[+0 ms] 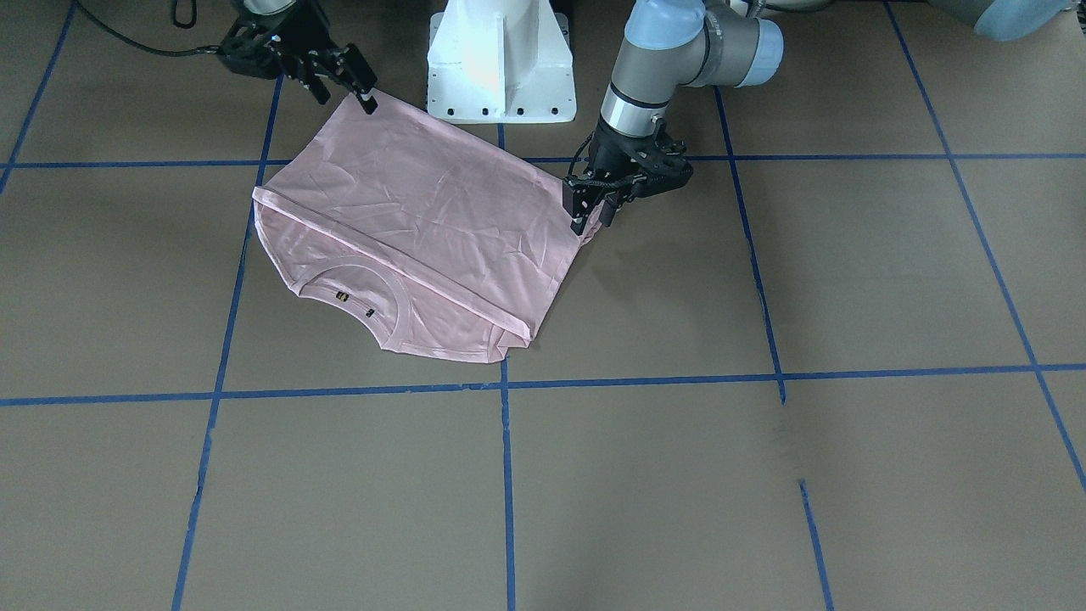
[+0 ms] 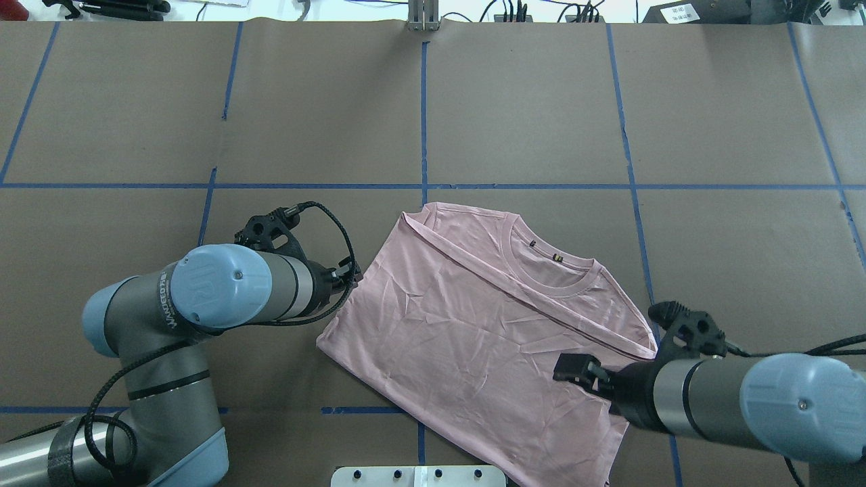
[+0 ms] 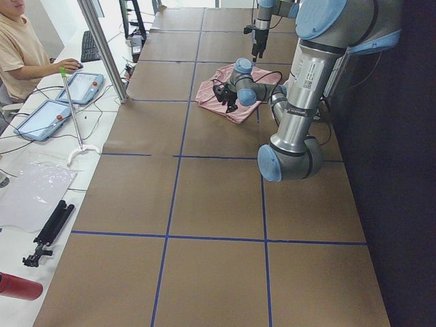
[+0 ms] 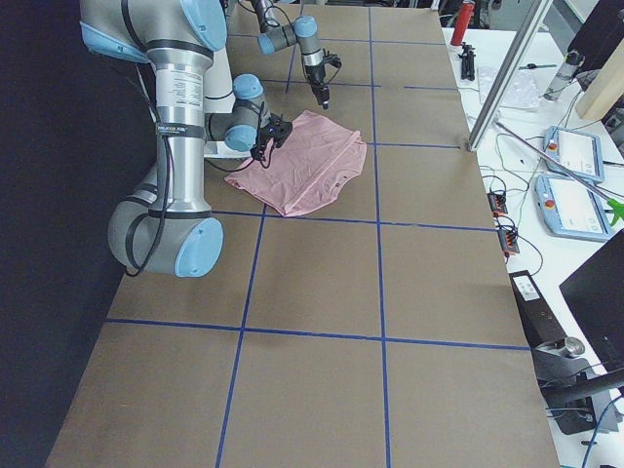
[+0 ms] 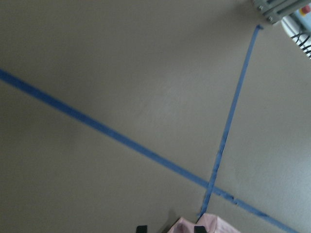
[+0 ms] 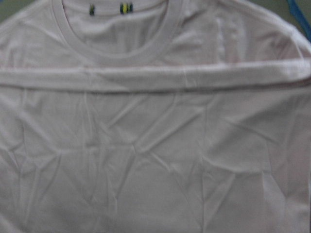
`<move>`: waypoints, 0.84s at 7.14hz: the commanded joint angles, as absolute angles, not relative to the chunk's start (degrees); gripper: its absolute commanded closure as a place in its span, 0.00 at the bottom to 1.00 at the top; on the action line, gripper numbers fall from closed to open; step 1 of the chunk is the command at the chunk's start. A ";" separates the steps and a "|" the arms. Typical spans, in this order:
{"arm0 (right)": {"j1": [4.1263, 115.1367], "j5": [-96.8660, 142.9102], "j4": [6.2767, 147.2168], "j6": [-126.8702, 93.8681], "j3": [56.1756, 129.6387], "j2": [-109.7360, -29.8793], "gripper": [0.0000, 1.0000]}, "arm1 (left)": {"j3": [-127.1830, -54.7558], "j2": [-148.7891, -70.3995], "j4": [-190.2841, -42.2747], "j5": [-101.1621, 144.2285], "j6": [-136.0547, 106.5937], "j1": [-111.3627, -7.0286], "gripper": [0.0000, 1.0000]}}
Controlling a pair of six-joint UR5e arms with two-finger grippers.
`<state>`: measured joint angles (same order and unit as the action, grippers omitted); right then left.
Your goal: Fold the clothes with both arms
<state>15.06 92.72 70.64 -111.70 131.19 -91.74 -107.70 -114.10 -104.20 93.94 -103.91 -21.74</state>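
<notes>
The pale pink T-shirt (image 1: 424, 212) (image 2: 460, 325) lies flat on the brown table, its lower half folded up, with the hem edge just short of the ribbed collar (image 1: 356, 284) (image 2: 551, 270). My left gripper (image 1: 592, 216) hovers at the shirt's robot-side left corner with its fingers apart and nothing between them. The left wrist view shows its fingertips (image 5: 198, 228) spread, with mostly bare table ahead. My right gripper (image 1: 346, 99) (image 2: 572, 368) hangs over the shirt's robot-side right part, also open. The right wrist view is filled by the shirt (image 6: 155, 160), and no fingers show in it.
The white pedestal block (image 1: 501, 59) (image 2: 419, 475) stands just behind the shirt's near edge. Blue tape lines (image 1: 506, 475) grid the table. A seated person (image 3: 20, 48) and tablets (image 4: 570, 151) are beyond the table's far side. A red bottle (image 3: 17, 286) lies there too.
</notes>
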 commanded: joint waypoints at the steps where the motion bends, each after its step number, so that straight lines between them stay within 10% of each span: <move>1: 22.05 90.44 70.31 -105.95 127.37 -88.70 0.00 | -107.93 -112.85 -102.13 93.69 -104.85 -18.64 0.40; 6: 22.06 90.53 71.10 -105.73 127.00 -86.57 0.00 | -107.32 -112.59 -101.95 93.87 -105.12 -16.45 0.40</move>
